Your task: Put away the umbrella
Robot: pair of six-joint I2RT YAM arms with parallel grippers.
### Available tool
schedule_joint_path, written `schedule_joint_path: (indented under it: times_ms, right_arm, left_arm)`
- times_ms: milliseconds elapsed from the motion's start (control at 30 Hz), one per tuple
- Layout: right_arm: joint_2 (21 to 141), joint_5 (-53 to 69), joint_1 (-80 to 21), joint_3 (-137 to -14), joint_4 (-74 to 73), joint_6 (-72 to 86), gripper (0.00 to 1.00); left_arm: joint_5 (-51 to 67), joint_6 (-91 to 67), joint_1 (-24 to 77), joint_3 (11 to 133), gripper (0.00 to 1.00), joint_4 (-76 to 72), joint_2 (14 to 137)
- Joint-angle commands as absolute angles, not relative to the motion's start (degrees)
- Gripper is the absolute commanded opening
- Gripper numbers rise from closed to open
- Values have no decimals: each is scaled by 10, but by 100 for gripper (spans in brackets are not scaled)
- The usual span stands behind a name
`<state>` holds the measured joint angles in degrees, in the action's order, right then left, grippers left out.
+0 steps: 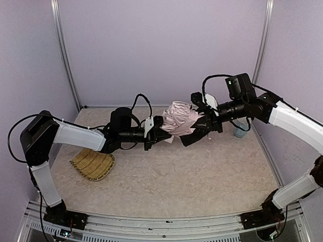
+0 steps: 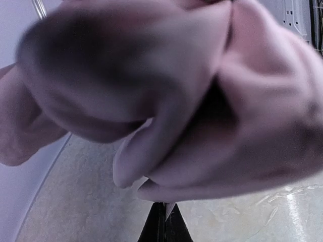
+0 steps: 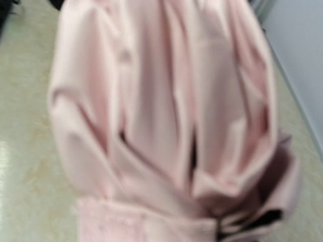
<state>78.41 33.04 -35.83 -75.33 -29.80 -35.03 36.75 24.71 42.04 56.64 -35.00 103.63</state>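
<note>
Umbrella (image 1: 179,119) collapsed and bunched, held above bench (image 1: 202,181) between both arms. Left claw (image 1: 162,132) clenched on its fabric; right claw (image 1: 198,130) gripping it too. Stowing not yet done.

This is a robotics lab test cell, not a lived-in room. Plain lilac walls (image 1: 161,45) close in a marble-patterned table (image 1: 176,186) on the left, right and far sides, held by bare aluminium posts (image 1: 65,55). Two robot arms, left (image 1: 75,136) and right (image 1: 292,121), are bolted to a metal rail (image 1: 161,224) along the near edge, with loose black cables (image 1: 17,131) trailing from them.
</note>
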Motion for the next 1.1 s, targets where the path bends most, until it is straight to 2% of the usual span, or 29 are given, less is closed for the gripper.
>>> schedule_joint_path:
  times_ms: [0,233,467,733,1067]
  right_arm:
    - [719,485,-377,-760,-243,-344,0]
    - [749,447,-494,-698,-226,-359,0]
    - [813,379,-560,-639,-284,-376,0]
    - [884,290,-604,-545,-260,-373,0]
    - [1011,210,-617,-524,-270,-365,0]
  left_arm:
    - [353,316,384,599,0,-236,1110]
    - [395,343,384,703,0,-246,1190]
    - [398,355,369,740,0,-272,1202]
    - [422,368,371,703,0,-288,1181]
    - [378,417,394,653,0,-299,1160]
